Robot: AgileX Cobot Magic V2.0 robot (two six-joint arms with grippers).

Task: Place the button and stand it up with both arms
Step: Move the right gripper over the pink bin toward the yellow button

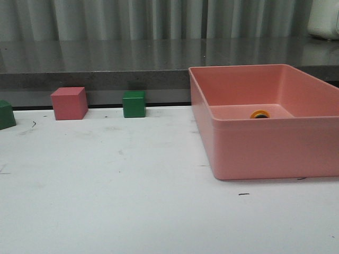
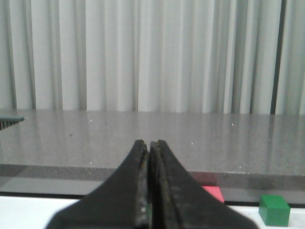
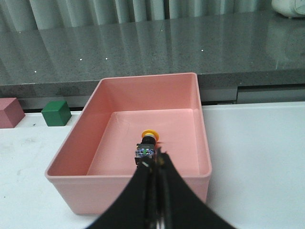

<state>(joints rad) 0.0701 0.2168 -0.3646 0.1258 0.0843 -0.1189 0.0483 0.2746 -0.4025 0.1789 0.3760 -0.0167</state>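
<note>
**Button lying on its side in the pink bin, right arm the nearer one**

While the button [image 3: 147, 144] lies on its side on the floor of the pink bin [image 3: 76, 151], the right gripper [image 3: 157, 164] is held high, facing that bin, with its tips well above the level of the boxy base of the button. The long axis of the button is seen to run away from this gripper, the yellow cap at the far end and the dark base with its clear parts at the near end. The two fingers of the right gripper are pressed together and nothing is held between them. The left gripper [image 2: 150, 152] is also closed on nothing, and it is pointed toward the grey counter [image 2: 143, 133] at the back, well apart from the bin.

From the front, only the yellow cap is visible over the bin wall, at the right side of the white table [image 1: 106, 201]. The right arm is judged to be clearly the nearer one. The fingers would have to be opened before a grasp, and the bin walls are likely to limit the approach from the sides.

A pink cube [image 1: 69, 103] and two green cubes, one [image 1: 134, 104] beside it and another [image 1: 6, 114] at the left edge, are placed along the back of the table, far from the bin and not in the way.
</note>
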